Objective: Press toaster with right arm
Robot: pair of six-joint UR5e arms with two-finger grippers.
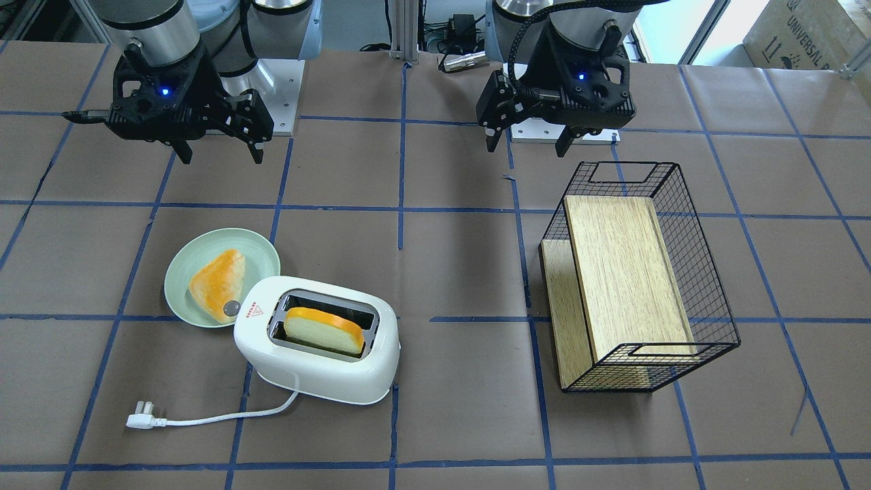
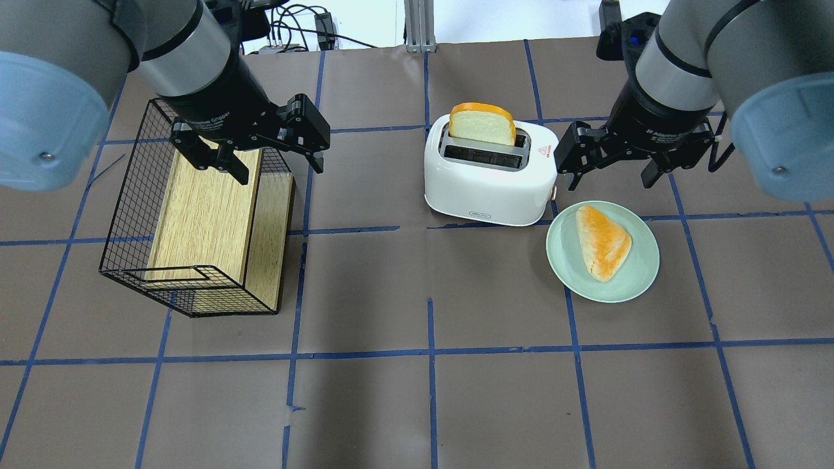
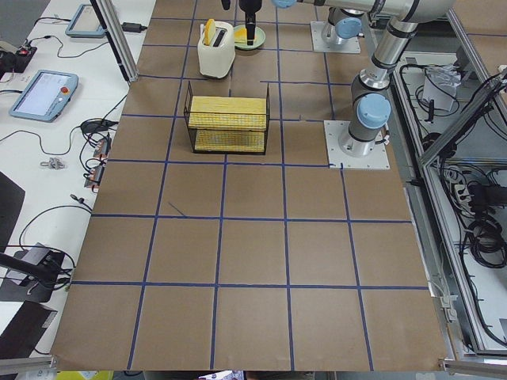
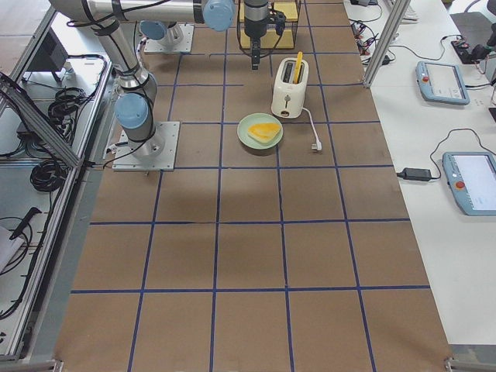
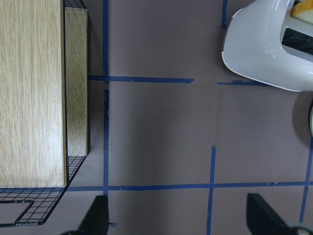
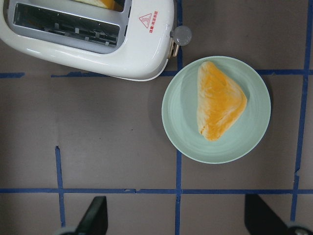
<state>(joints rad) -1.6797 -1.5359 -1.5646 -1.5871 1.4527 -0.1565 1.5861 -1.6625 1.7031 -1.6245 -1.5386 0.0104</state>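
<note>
The white toaster (image 2: 488, 189) stands mid-table with a slice of bread (image 2: 482, 124) sticking up out of its far slot. It also shows in the front view (image 1: 320, 367) and the right wrist view (image 6: 132, 54), where the round lever knob (image 6: 182, 34) sits at its end next to the red triangle mark. My right gripper (image 2: 611, 176) hangs open and empty above the table, just right of the toaster's knob end and apart from it. My left gripper (image 2: 280, 170) is open and empty beside the wire basket.
A pale green plate (image 2: 642, 273) with a triangular bun (image 2: 603, 241) lies right next to the toaster's knob end. A black wire basket (image 2: 130, 195) holding wooden boards (image 2: 202, 215) stands upright at the left. The toaster's cord and plug (image 1: 143, 416) lie on the table.
</note>
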